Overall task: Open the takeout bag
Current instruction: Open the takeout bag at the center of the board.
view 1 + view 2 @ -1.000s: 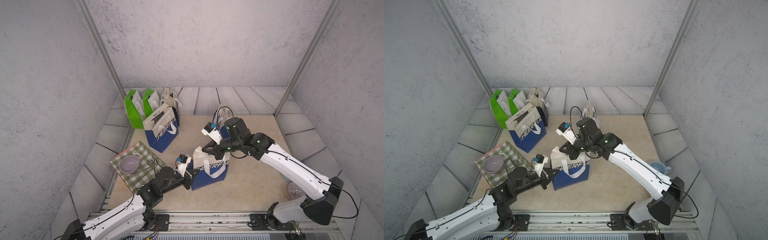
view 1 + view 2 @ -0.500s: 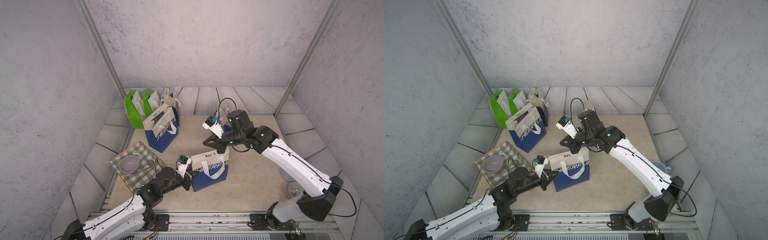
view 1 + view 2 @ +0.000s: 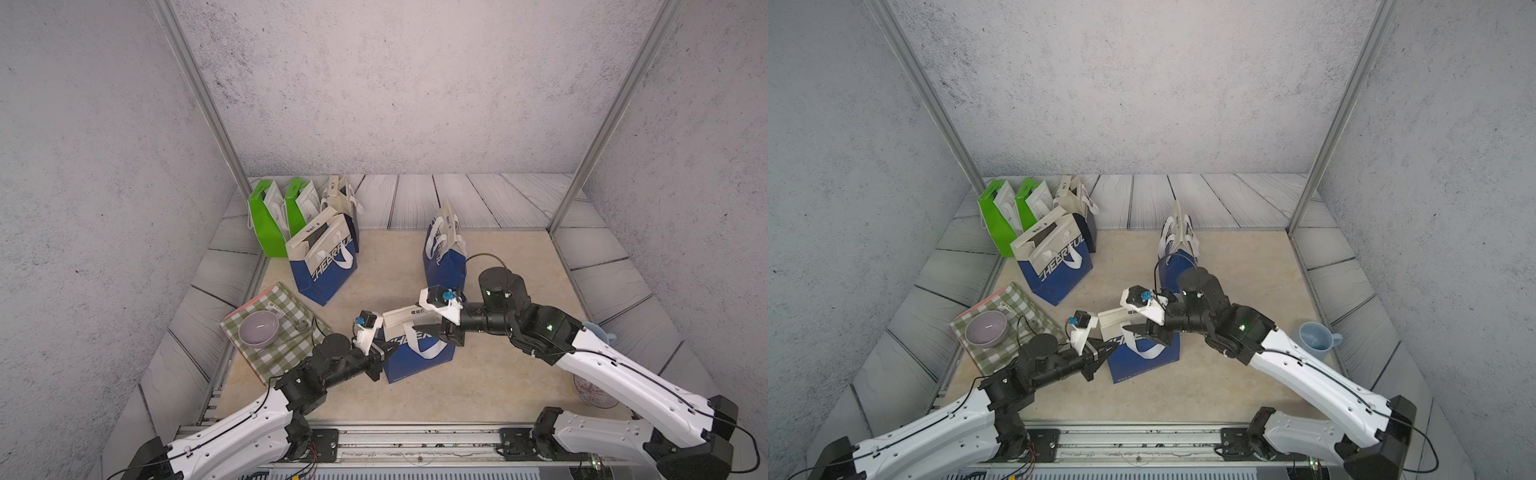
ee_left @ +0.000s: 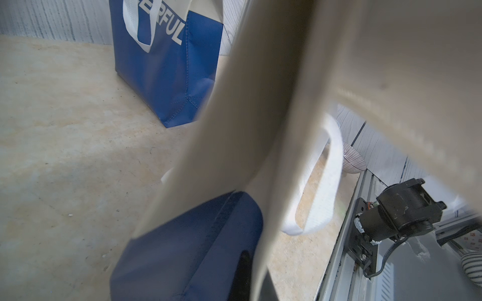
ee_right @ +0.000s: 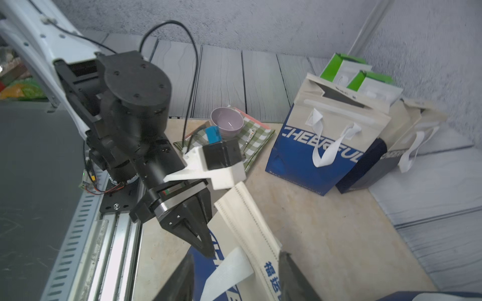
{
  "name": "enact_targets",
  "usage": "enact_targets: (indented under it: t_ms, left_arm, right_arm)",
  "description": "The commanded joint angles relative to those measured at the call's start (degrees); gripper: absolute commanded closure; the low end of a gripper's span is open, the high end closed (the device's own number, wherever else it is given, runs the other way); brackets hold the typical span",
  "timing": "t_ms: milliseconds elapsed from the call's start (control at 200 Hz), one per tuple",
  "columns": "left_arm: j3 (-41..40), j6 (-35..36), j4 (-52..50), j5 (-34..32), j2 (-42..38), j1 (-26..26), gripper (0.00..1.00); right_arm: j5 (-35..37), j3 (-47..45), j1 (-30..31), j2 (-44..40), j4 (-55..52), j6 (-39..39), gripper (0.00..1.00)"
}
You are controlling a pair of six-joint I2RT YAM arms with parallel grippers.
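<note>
Beige tabletop [image 3: 498,395], left hand [image 3: 387,353] pinched shut on takeout bag [image 3: 440,366], grip fabric-hidden, right hand [image 5: 237,256] spread astride rim [image 5: 245,216].

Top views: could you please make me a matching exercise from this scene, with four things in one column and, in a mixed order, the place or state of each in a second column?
Column A
1. small lilac ceramic bowl
2. pale blue plastic cup
3. left gripper
4. right gripper

Column B
a. open, astride the cream rim of the blue and cream fabric takeout bag
b. on the green checked cloth
c. shut, tips at that bag's side
d. at the right edge of the beige mat

Pairs: 1-b, 2-d, 3-c, 4-a
</note>
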Motion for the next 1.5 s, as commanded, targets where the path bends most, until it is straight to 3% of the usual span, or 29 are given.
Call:
enact_targets:
  t_ms: [0,440,996,1346,1496]
  left_arm:
    - [0.5,0.1,0.1,0.1,0.2,-0.3,1.0]
    - [0.5,-0.8,0.0,-0.4,-0.5,-0.3,1.0]
    - [0.4,-0.5,-0.1,-1.2,-0.6,-0.3,1.0]
    - [0.4,-0.9,0.0,-1.1,-0.3,-0.3,1.0]
    - [0.4,-1.0,0.0,-1.0,-0.3,-0.3,1.0]
  right_arm:
    - [7.3,-4.3,4.2,-1.7,7.3,-7.7,0.45]
    - [30.8,-10.7,13.9,2.7,19.3,-20.8,0.45]
    - [46.5,-12.4,17.9,9.7,28.8,-30.2,0.47]
    - [53.0,-11.1,18.0,12.6,33.1,-30.8,0.6]
    - [53.1,-10.5,18.0,13.1,33.3,-30.5,0.73]
